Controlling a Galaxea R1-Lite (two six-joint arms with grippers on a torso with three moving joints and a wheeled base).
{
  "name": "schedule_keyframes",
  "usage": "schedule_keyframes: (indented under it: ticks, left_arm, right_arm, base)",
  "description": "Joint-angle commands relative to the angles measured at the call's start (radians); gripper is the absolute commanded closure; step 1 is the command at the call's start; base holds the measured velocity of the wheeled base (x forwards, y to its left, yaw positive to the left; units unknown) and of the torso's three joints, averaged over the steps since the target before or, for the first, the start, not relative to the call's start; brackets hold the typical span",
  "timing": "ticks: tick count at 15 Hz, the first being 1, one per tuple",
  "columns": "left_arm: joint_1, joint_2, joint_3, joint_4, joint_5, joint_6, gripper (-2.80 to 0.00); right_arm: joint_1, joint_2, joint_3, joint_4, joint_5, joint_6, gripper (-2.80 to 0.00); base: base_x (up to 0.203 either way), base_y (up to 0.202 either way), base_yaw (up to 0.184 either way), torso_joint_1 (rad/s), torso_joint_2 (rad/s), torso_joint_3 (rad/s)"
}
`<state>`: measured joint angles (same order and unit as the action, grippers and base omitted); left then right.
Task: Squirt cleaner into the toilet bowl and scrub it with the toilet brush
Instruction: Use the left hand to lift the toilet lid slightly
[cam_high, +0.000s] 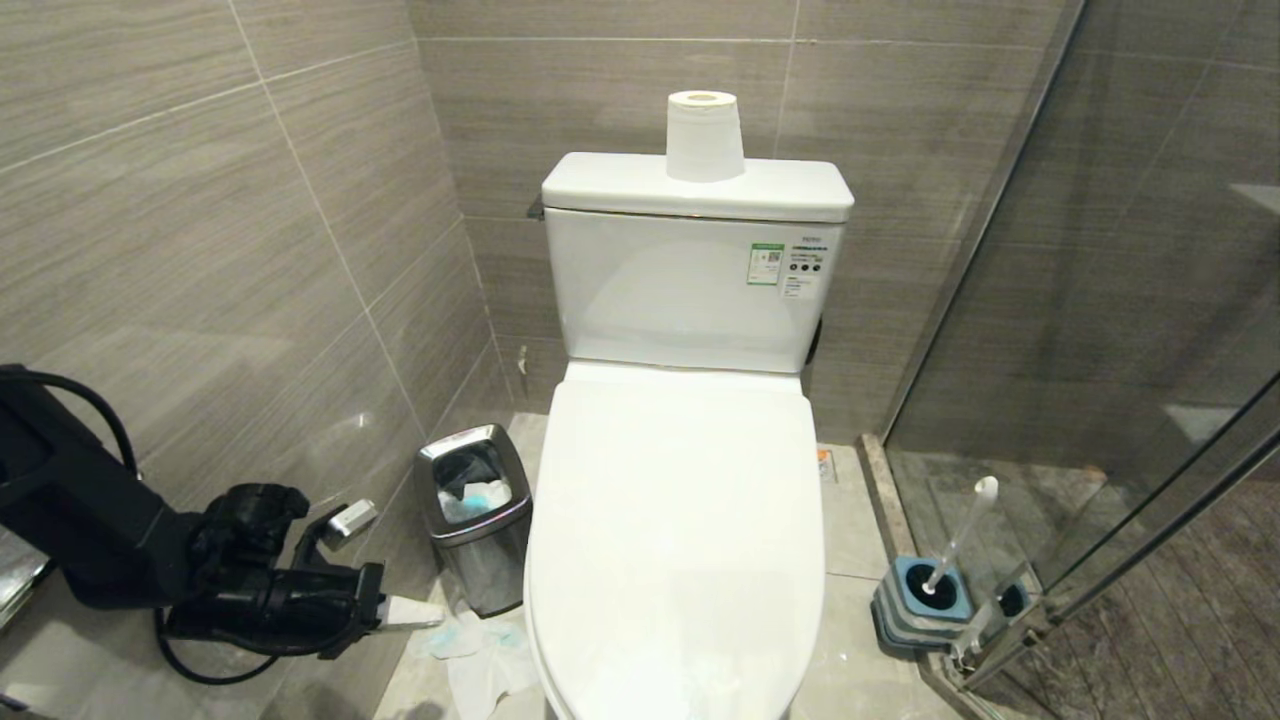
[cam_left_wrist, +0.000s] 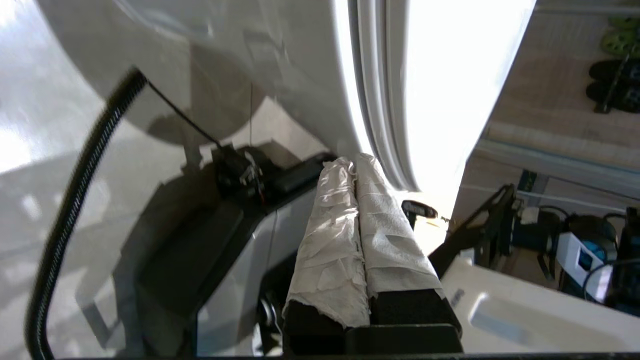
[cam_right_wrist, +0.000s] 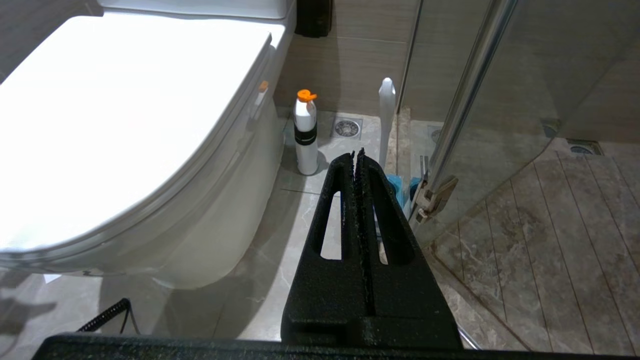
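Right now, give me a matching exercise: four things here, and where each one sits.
Things:
1. paper roll
2. steel bin
3. toilet brush
4. bottle

Places:
A. in a blue-topped holder by the glass door
B. on the tank lid
C. on the floor, orange cap, beside the toilet
D. on the floor by the tiled wall, on the robot's left of the toilet

Pairs: 1-B, 2-D, 3-A, 4-C

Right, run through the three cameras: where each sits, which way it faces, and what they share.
Head view: high up, facing forward and down at the closed white ceramic toilet; the left tool shows low left.
Left wrist view: behind the paper-wrapped shut left tool, close to the toilet's side.
Right wrist view: behind the shut black right tool, aimed at the floor.
Shared: head and right wrist views both show the white-handled toilet brush.
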<state>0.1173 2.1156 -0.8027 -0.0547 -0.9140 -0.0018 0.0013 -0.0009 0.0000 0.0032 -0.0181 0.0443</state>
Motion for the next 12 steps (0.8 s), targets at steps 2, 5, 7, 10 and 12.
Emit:
schedule_keyframes:
  ticks: [2, 5, 7, 10, 12]
  left_arm:
    - [-0.045, -0.034, 0.022, 0.042, -0.005, 0.002, 0.00]
    - [-0.088, -0.051, 0.022, 0.065, -0.005, 0.001, 0.00]
    - [-0.106, -0.048, 0.020, 0.067, -0.005, 0.002, 0.00]
    - [-0.125, -0.046, 0.021, 0.086, -0.005, 0.002, 0.00]
    - [-0.129, -0.043, 0.020, 0.123, -0.005, 0.013, 0.00]
  right_arm:
    - [0.000, 0.001, 0.002, 0.000, 0.000, 0.000, 0.00]
    - [0.000, 0.001, 0.002, 0.000, 0.000, 0.000, 0.00]
    - [0.000, 0.001, 0.002, 0.000, 0.000, 0.000, 0.00]
    - [0.000, 0.001, 0.001, 0.000, 0.000, 0.000, 0.00]
    - [0.000, 0.001, 0.002, 0.000, 0.000, 0.000, 0.00]
  base:
    - [0.000, 0.000, 0.000, 0.000, 0.00, 0.000]
    - [0.000, 0.000, 0.000, 0.000, 0.00, 0.000]
    - [0.000, 0.000, 0.000, 0.000, 0.00, 0.000]
    - [0.000, 0.000, 0.000, 0.000, 0.00, 0.000]
    - [0.000, 0.000, 0.000, 0.000, 0.00, 0.000]
